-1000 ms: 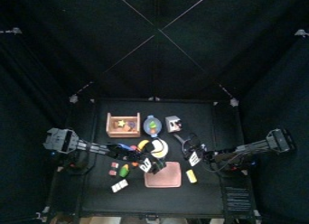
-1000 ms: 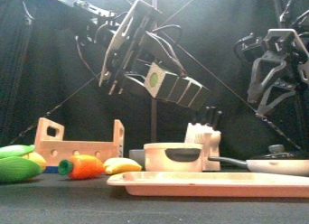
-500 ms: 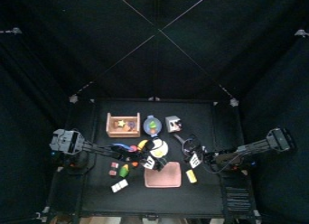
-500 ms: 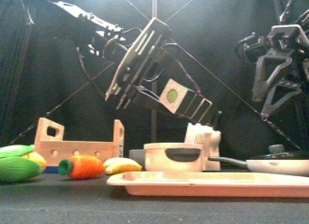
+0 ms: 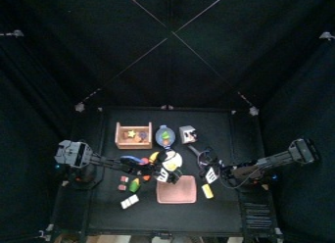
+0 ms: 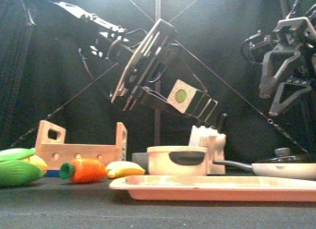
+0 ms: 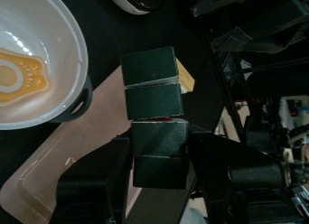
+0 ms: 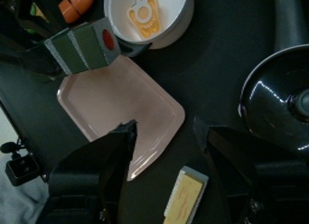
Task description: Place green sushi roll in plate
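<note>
Nearest the table's front edge lies the flat oblong pinkish-salmon plate (image 6: pixel 210 186), low and empty as far as I can see. Behind it, from the left, sit a green toy vegetable (image 6: pixel 15 168), an orange toy carrot (image 6: pixel 80 168), a yellow toy piece (image 6: pixel 124 168), a slotted wooden box (image 6: pixel 80 145), a round white-and-yellow dish (image 6: pixel 186 159) and a black pan (image 6: pixel 284 163).

Above all that, my left gripper (image 7: pixel 160 148) is clamped on the dark green, short oblong sushi roll (image 7: pixel 154 92), held well up in the air. It sits over the ground between dish and plate, and I judge it not squarely over the plate. My right gripper (image 8: pixel 172 133) hangs spread wide and empty on the right, looking down on the plate.

The roll sticks out a long way beyond my left fingertips. If I descend tilted, its free end could strike the plate's raised rim or the dish's edge first and twist in my grip. Letting go from this height risks worse: the smooth piece could bounce or roll off the shallow plate. My two arms are also close, so a careless sideways swing could knock them together.
</note>
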